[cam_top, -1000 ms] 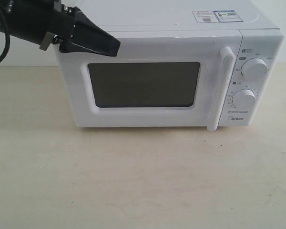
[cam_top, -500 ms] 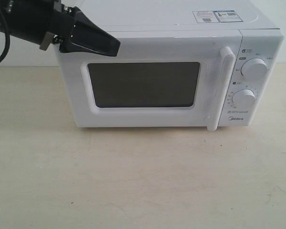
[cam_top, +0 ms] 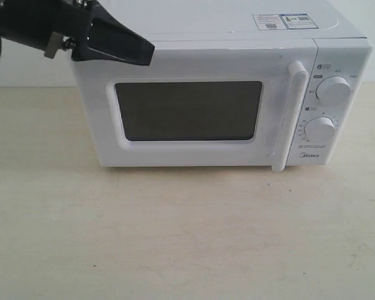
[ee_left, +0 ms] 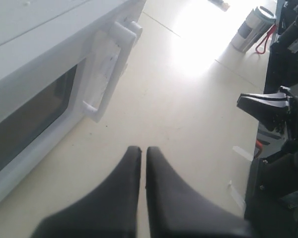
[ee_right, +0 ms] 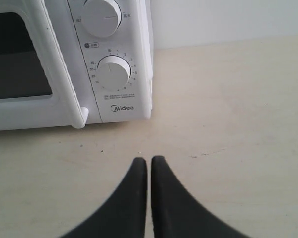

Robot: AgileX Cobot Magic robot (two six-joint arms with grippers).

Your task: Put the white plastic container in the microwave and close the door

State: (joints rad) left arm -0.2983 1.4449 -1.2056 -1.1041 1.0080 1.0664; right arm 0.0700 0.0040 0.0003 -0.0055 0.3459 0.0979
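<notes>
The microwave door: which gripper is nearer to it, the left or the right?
Left. The left gripper hangs by the upper hinge-side corner of the door, jaws shut. The right gripper is over the table, back from the knob panel, jaws shut.

The left pincer [ee_left: 143,148] has its two black fingers [ee_left: 114,198] pressed close, with only a thin crack between them. It hangs above the pale table [ee_left: 179,124]. Near it, off to one side, is the white microwave [ee_left: 39,29] with its door [ee_left: 49,65] closed. The door has a white handle [ee_left: 108,69] and a dark window [ee_left: 25,124]. Far ahead of the tips stands a silver can [ee_left: 252,27].
</notes>
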